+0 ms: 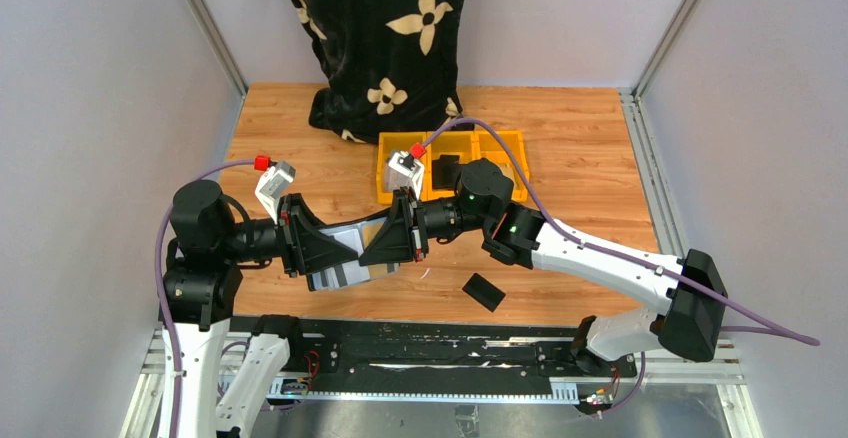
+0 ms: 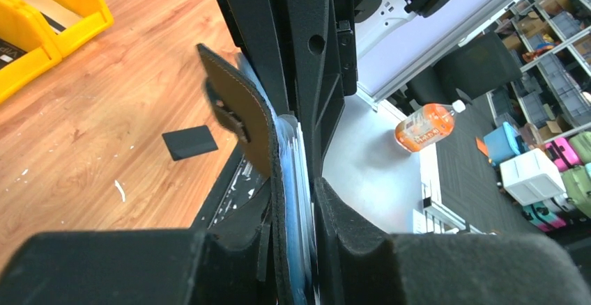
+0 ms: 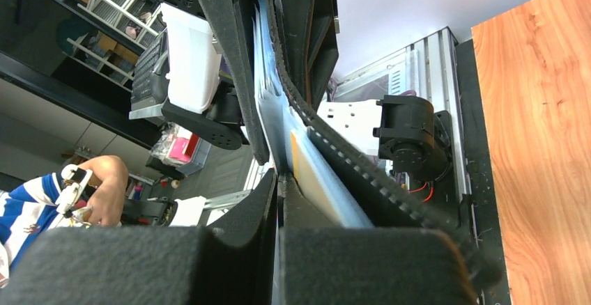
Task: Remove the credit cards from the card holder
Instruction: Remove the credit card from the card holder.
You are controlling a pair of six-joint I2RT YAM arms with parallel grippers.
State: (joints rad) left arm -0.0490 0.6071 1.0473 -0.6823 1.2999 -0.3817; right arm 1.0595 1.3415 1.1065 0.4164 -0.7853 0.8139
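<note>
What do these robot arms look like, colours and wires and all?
Both the left arm and right arm have white links with chunky black joints. The left end effector and right end effector have black wedge-shaped fingers. A purple cable with a red plug feeds each white wrist camera.

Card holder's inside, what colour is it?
Grey-blue with darker stripes; the card holder shows best in the top external view.

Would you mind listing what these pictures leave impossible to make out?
Number of credit cards inside the card holder: edge-on in both wrist views; from above, the left gripper and right gripper cover most of it.
Print on the cards: too small in every view.
Contents of the yellow bins: partly hidden by the right arm in the top view.
</note>
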